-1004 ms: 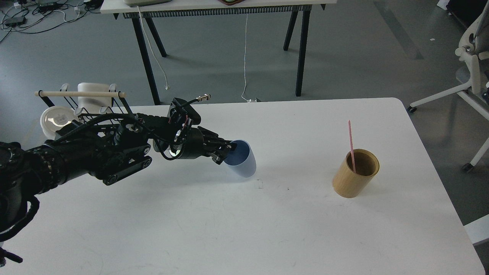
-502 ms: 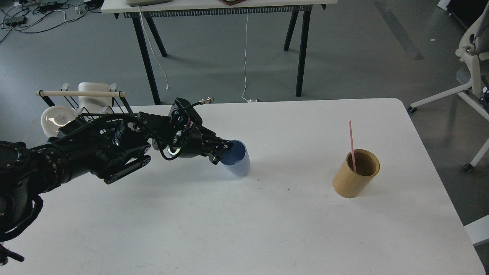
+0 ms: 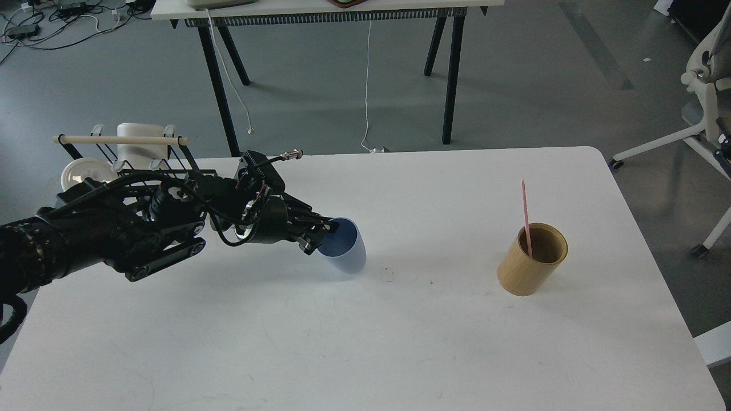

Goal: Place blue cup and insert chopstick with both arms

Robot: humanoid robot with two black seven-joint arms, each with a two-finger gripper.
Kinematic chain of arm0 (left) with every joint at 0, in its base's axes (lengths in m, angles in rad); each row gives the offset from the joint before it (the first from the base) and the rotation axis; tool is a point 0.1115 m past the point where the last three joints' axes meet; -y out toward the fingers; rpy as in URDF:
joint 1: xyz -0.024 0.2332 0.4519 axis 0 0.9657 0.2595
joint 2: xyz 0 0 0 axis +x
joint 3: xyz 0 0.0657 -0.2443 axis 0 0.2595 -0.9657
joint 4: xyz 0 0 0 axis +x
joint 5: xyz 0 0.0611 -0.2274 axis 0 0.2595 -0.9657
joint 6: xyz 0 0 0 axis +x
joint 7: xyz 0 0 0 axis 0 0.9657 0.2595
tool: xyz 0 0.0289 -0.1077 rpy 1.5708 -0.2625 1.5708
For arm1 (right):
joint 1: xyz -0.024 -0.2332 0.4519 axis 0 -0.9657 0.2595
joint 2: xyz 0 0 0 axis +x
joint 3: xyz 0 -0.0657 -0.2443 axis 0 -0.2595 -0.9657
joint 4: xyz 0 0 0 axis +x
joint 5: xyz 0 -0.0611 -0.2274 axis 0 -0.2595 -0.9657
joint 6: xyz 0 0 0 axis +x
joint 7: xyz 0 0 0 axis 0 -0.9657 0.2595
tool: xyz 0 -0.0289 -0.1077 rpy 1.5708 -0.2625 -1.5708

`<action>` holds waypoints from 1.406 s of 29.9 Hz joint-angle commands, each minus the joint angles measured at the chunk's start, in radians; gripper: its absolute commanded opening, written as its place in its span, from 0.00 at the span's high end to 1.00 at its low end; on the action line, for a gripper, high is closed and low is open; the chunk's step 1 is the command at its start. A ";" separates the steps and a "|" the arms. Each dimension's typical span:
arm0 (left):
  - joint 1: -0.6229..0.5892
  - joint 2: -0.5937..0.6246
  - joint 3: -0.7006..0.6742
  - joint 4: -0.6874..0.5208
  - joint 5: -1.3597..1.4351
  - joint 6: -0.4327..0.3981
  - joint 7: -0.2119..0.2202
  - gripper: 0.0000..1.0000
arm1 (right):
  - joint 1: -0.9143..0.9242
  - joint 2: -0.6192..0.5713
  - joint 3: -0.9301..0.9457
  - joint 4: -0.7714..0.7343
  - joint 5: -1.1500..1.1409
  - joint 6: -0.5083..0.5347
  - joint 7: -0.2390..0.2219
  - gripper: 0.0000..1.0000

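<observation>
The blue cup (image 3: 346,252) is tilted, its mouth facing left, with its lower side at or just above the white table (image 3: 365,342), left of centre. My left gripper (image 3: 321,233) reaches in from the left and is shut on the cup's rim, one finger inside the mouth. The pink chopstick (image 3: 525,211) stands leaning in the tan bamboo cup (image 3: 528,268) at the right of the table, well apart from the blue cup. My right arm and gripper are out of view.
A black wire rack with a beige wooden rod (image 3: 120,140), a white cup (image 3: 141,147) and a white round lid (image 3: 80,174) stands at the table's back left, behind my left arm. A white office chair (image 3: 705,108) stands off the table's right edge.
My left gripper has moved left and slightly toward me with the blue cup in it. The chopstick and bamboo cup have not moved.
</observation>
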 commanded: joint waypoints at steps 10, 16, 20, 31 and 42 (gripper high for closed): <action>0.019 -0.024 0.008 0.007 0.002 0.001 0.000 0.91 | 0.000 0.000 0.001 -0.001 0.000 0.000 0.000 0.02; 0.023 -0.024 0.008 0.007 0.002 0.003 0.000 0.87 | 0.000 0.000 -0.002 -0.001 0.000 0.000 0.000 0.02; 0.028 -0.024 0.007 0.004 0.001 0.004 0.000 0.80 | 0.000 0.000 -0.003 -0.001 0.000 0.000 0.000 0.02; 0.028 -0.018 -0.023 -0.008 -0.016 0.003 0.000 0.47 | -0.002 0.000 -0.008 0.000 0.000 0.000 0.000 0.02; 0.049 0.039 -0.206 -0.019 -0.287 -0.037 0.000 0.22 | 0.003 -0.017 -0.014 0.088 -0.023 0.000 0.000 0.01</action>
